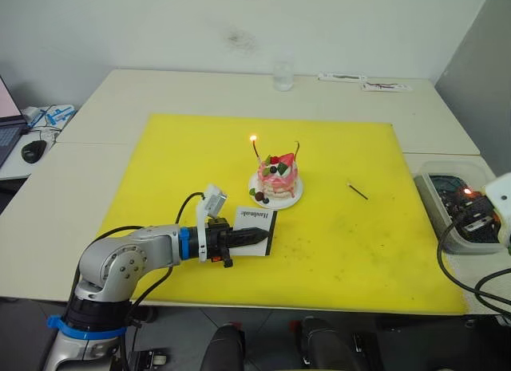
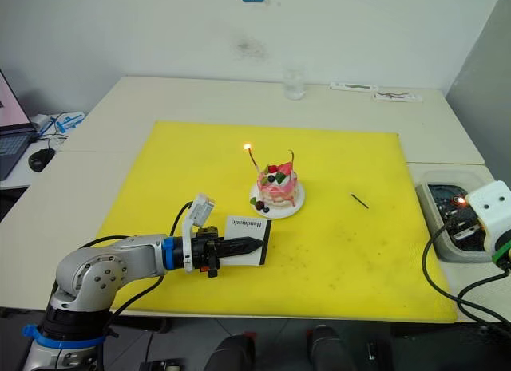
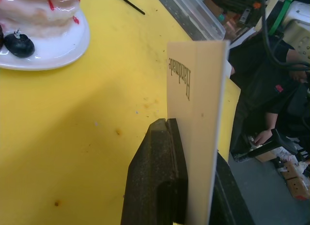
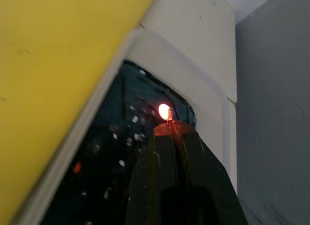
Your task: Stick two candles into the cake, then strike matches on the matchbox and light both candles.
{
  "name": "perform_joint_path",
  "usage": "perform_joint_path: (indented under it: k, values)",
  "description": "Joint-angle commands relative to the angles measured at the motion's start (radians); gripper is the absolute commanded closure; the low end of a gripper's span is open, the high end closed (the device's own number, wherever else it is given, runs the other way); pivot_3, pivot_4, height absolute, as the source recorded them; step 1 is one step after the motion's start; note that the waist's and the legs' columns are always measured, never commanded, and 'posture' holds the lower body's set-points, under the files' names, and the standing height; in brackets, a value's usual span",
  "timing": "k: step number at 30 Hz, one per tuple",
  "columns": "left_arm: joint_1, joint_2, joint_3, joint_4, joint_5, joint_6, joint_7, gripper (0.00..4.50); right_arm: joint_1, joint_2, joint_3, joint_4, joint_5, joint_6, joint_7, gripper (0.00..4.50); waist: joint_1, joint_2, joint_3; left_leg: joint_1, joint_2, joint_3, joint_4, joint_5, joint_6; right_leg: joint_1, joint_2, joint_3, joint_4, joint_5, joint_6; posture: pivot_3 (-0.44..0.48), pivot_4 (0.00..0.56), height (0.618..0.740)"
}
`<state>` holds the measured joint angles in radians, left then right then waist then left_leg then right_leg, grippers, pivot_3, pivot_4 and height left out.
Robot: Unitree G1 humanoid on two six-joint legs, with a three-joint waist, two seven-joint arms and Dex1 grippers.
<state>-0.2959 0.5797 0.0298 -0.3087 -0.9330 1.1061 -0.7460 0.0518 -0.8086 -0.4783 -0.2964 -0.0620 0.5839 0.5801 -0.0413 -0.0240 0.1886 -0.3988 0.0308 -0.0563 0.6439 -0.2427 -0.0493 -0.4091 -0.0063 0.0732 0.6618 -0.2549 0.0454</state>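
On the yellow mat: we take the cake (image 1: 277, 178) as our landmark; it sits on its small white plate (image 1: 291, 201) near the middle of the mat (image 1: 160, 187), which covers the counter (image 1: 96, 132).
Candles: we see both standing in the cake, one on each side of the strawberry; the one on our left (image 1: 255, 150) carries a small flame, the one on our right (image 1: 297, 150) shows none.
Left arm: it reaches low and nearly level over the mat from our left, pointing at the spot just in front of the cake.
Left jaws (image 1: 257, 236): we see them clenched on the matchbox (image 1: 257, 226), gripping its near edge; the box stands on edge in our left wrist view, lettering facing the cake side.
Spare match (image 1: 358, 191): it lies loose on the mat to the right of the cake, well apart from the plate.
Right arm: we find it far to the right of the cake, off the mat, poised over a clear plastic tub (image 1: 435, 197) with dark contents at the counter's edge.
Right jaws (image 4: 169, 128): pressed together on a burning match (image 4: 168, 114), its flame glowing above the tub.
Beyond the cake: a clear glass (image 1: 283, 76) stands on the counter.
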Motion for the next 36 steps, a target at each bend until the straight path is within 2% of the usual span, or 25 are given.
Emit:
perform_joint_path:
  k: [1,7,11,17,20,23,28,36]
  values:
    - [-0.002,-0.007,0.004,-0.033,-0.007,-0.018,-0.003,4.5,-0.016,-0.036,-0.012,0.032,-0.028,-0.047,-0.038,3.49,0.0,0.0,0.0,0.0,0.0,0.0,0.0,0.0,0.0,0.0,0.0,0.0,0.0,0.0,0.0,0.0,0.15,0.74]
    - [0.01,-0.009,0.013,-0.042,-0.01,-0.017,0.006,4.5,-0.019,-0.042,-0.022,0.043,-0.024,-0.08,-0.053,1.29,0.0,0.0,0.0,0.0,0.0,0.0,0.0,0.0,0.0,0.0,0.0,0.0,0.0,0.0,0.0,0.0,0.15,0.74]
    - [0.013,-0.011,0.015,-0.041,-0.011,-0.021,0.013,4.5,-0.043,-0.042,-0.048,0.003,0.001,-0.105,-0.051,0.04,0.0,0.0,0.0,0.0,0.0,0.0,0.001,0.0,0.0,0.0,0.0,0.0,0.0,0.0,0.001,0.0,0.15,0.74]
    - [0.016,-0.011,0.02,-0.038,-0.009,-0.025,0.013,4.5,-0.096,-0.037,-0.072,-0.103,0.164,-0.105,0.059,0.04,0.0,0.0,0.0,0.0,0.0,0.0,0.001,0.0,0.0,0.0,0.0,0.0,0.001,0.001,0.001,0.0,0.15,0.74]
    - [0.016,-0.012,0.019,-0.039,-0.01,-0.024,0.015,4.5,-0.093,-0.032,-0.017,-0.164,0.274,-0.053,0.147,0.04,0.002,0.0,0.0,0.0,0.0,-0.001,0.0,0.0,0.0,0.001,0.0,-0.001,0.0,0.003,0.005,0.0,0.15,0.74]
    - [0.009,-0.015,0.016,-0.038,-0.01,-0.023,0.016,4.5,-0.121,0.011,0.059,-0.172,0.325,-0.014,0.143,0.04,0.002,0.0,0.0,0.0,0.0,-0.001,0.0,0.0,0.0,0.001,0.0,-0.001,0.0,0.003,0.005,0.0,0.15,0.74]
    - [0.0,-0.018,0.024,-0.041,-0.018,-0.016,0.024,4.5,-0.209,0.121,0.223,-0.091,0.336,-0.005,0.099,0.04,0.0,0.0,0.0,0.001,0.0,-0.001,0.001,0.0,0.0,0.001,0.0,0.0,0.0,0.002,0.003,0.0,0.15,0.74]
    - [0.002,-0.019,0.031,-0.049,-0.029,-0.013,0.037,4.5,-0.365,0.215,0.361,0.153,0.266,-0.078,0.035,0.04,0.001,0.0,0.0,0.0,0.0,-0.001,0.001,0.0,0.0,0.001,0.0,-0.001,0.0,0.003,0.005,0.0,0.15,0.74]
